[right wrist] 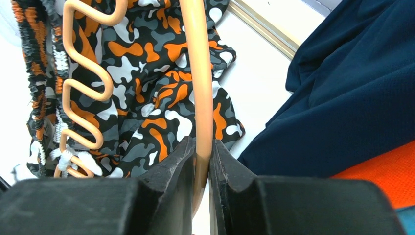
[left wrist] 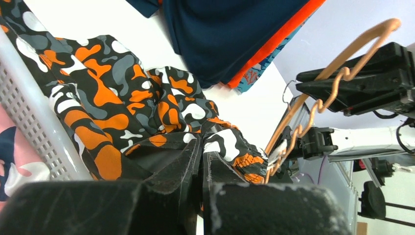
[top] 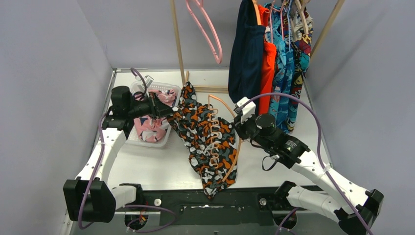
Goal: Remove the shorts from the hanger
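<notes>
Our left tool [left wrist: 202, 152] pinches the black-orange shorts [top: 195, 129] held up above the worktop [top: 161, 166] beside the basket [top: 149, 143]; our right tool [right wrist: 201, 147] is clenched on their peach hanger [right wrist: 198, 73].

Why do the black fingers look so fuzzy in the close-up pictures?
Left wrist view: the left gripper sits right against the lens, so it blurs, while the black and orange shorts look sharp. Right wrist view: same for the right gripper pinching the hanger. Top view: evenly lit, all sharp.
</notes>
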